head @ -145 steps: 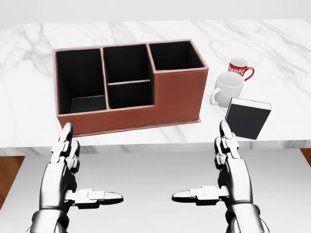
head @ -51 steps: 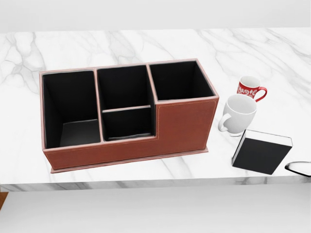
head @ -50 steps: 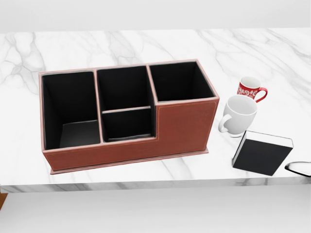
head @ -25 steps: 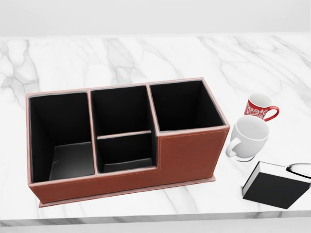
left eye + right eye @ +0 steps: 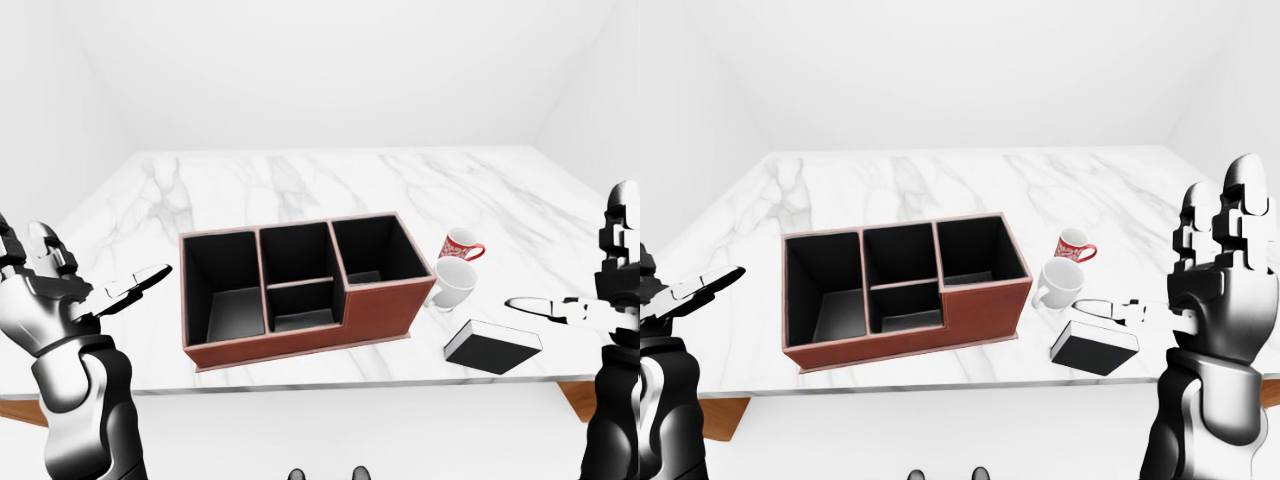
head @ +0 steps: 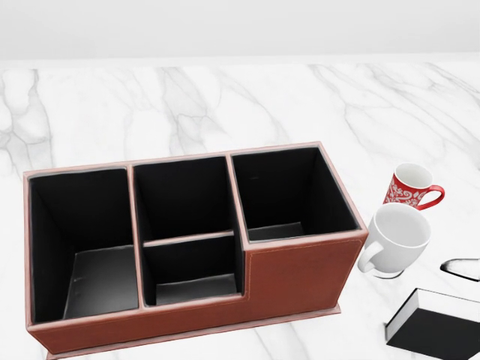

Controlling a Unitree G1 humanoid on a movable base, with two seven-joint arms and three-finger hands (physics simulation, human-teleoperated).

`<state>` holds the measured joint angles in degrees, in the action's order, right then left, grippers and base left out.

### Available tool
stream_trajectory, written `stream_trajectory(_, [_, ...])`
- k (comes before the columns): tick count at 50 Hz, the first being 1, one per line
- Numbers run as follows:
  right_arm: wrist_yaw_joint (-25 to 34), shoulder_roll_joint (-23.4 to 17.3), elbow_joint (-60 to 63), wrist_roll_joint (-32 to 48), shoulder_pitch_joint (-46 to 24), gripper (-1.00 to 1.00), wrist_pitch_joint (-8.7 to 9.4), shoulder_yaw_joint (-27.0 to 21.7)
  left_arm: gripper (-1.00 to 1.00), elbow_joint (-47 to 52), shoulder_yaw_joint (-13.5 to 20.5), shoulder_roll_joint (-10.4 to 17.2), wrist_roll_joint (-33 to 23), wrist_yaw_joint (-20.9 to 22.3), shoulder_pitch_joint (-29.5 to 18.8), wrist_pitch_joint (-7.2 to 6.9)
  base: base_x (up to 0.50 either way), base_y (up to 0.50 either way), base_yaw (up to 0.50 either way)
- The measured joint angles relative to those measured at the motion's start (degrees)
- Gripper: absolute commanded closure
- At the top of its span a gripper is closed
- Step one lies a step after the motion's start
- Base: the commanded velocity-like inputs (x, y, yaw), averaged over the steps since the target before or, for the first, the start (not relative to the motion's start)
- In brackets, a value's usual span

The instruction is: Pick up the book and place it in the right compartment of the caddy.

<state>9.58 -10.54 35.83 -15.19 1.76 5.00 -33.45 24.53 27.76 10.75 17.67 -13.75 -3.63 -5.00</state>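
Note:
The book (image 6: pixel 435 330), black cover with white pages, stands upright on the marble table at the bottom right of the head view, right of the caddy; it also shows in the right-eye view (image 5: pixel 1095 347). The brown caddy (image 6: pixel 300 277) has black compartments, and its right compartment (image 6: pixel 289 191) holds nothing. My right hand (image 5: pixel 1180 270) is open and raised to the right of the book, with its thumb tip (image 6: pixel 461 268) just above the book's far edge. My left hand (image 5: pixel 100 262) is open, raised left of the caddy, holding nothing.
A white mug (image 6: pixel 397 236) stands between the caddy and the book, with a red patterned mug (image 6: pixel 411 185) just beyond it. The white marble table (image 6: pixel 225 105) stretches well past the caddy. Its near edge shows in the left-eye view (image 5: pixel 330 385).

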Motion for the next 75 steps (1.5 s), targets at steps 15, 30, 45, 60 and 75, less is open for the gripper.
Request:
stream_trajectory(15, [4.77, -0.65, 1.59, 5.26, 1.06, -1.0, 0.0, -3.5, -1.0, -0.02, 0.2, 0.07, 0.06, -0.05, 0.09, 0.0, 0.0, 0.0, 0.0])
stream_trajectory(30, [12.65, 0.04, -0.37, 21.62, 3.89, -1.0, 0.0, -3.03, -1.0, -0.14, 0.24, 0.08, 0.03, -0.04, 0.15, 0.0, 0.0, 0.0, 0.0])
stream_trajectory(45, [12.51, 0.2, -10.56, 40.72, 5.36, -1.0, 0.0, 0.31, -1.0, -0.27, 0.04, -0.03, -0.18, 0.07, 0.21, 0.0, 0.0, 0.0, 0.0])
stream_trajectory(60, [8.18, -1.34, -19.29, 53.29, 5.35, -1.0, 0.0, 2.53, -1.0, -0.05, 0.01, -0.02, -0.19, 0.03, 0.13, 0.0, 0.0, 0.0, 0.0])
stream_trajectory(75, [3.89, -4.41, -30.4, 58.3, 2.97, -1.0, 0.0, 5.51, -1.0, 0.09, 0.02, 0.05, -0.2, -0.01, 0.02, 0.0, 0.0, 0.0, 0.0])
